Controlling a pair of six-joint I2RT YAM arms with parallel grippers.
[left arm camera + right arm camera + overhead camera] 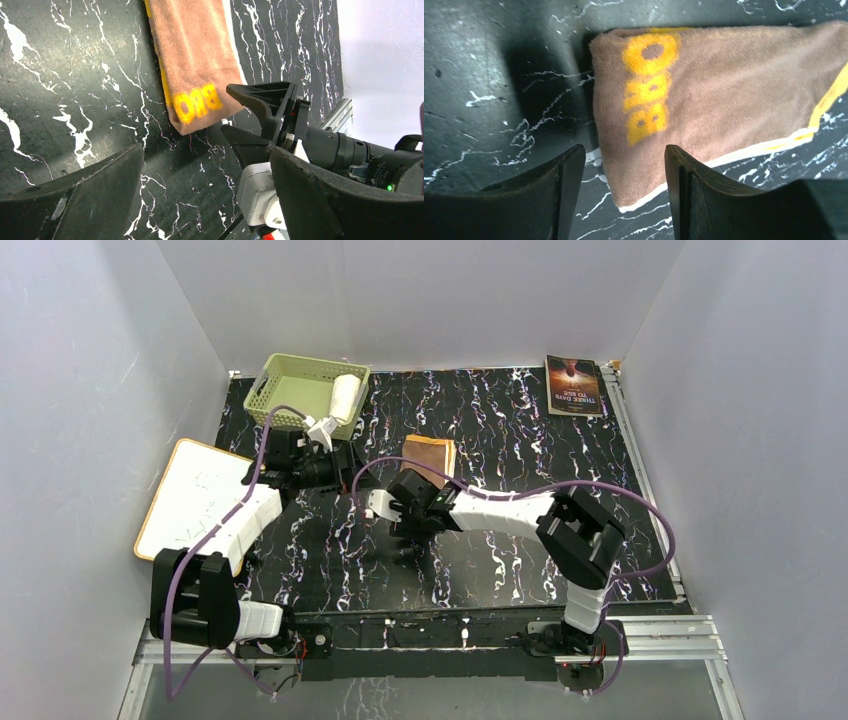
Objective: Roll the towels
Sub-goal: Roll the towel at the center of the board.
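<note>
The brown towel (pixel 430 454) with orange lettering lies flat as a strip mid-table; it also shows in the left wrist view (pixel 192 55) and the right wrist view (pixel 724 95). My right gripper (pixel 624 155) is open, its fingers straddling the towel's near lettered corner without pinching it. From above it sits at the towel's near end (pixel 412 483). My left gripper (pixel 207 167) is wide open over bare table, left of the towel (pixel 338 455), with nothing between its fingers. A white towel (pixel 345 395), rolled, rests in the green basket (pixel 290 375).
A white board with a tan edge (pixel 195 495) lies at the left by the left arm. A dark-covered book (pixel 574 386) lies at the back right. The right gripper's black fingers (pixel 260 95) sit close in front of my left gripper.
</note>
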